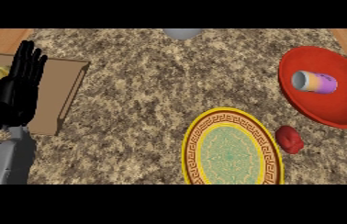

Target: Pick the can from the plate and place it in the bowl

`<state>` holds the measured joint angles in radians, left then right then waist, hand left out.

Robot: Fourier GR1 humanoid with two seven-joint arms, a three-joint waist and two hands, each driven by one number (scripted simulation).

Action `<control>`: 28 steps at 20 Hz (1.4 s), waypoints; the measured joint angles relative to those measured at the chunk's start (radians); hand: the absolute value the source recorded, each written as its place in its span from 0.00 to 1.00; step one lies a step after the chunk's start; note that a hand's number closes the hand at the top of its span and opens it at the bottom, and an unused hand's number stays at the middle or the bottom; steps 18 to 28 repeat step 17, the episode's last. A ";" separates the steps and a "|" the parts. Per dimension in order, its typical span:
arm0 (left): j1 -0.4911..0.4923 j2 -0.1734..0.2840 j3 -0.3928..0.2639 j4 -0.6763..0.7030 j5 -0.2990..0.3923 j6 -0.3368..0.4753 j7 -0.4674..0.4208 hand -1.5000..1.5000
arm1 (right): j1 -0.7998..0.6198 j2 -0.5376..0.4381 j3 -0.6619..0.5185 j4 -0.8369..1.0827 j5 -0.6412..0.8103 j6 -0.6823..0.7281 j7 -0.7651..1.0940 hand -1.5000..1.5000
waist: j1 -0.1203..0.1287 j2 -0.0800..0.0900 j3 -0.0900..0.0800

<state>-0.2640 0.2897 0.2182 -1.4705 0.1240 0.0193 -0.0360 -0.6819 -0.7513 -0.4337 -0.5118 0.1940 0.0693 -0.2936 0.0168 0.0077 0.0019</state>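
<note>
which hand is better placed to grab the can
Neither is close. Only the left hand shows, resting open at the far left; the can lies at the far right, so the unseen right hand likely suits better.

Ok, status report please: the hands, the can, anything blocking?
Left hand open, resting at left edge; right hand unseen. Purple-and-yellow can lying on red plate. Yellow-rimmed patterned plate bare.

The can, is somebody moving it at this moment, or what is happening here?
Nothing is handling it now. The can lies on its side on the red plate at the counter's right edge. The patterned plate with the yellow rim holds nothing, and a small red object sits beside it. The left hand rests open at the left edge, over a brown board. The right hand is not visible.
</note>
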 measured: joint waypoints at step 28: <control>0.005 0.004 0.008 -0.039 0.013 -0.005 0.028 0.50 | 0.188 -0.330 -0.265 0.308 -0.181 0.267 -0.227 0.00 | 0.004 0.007 0.007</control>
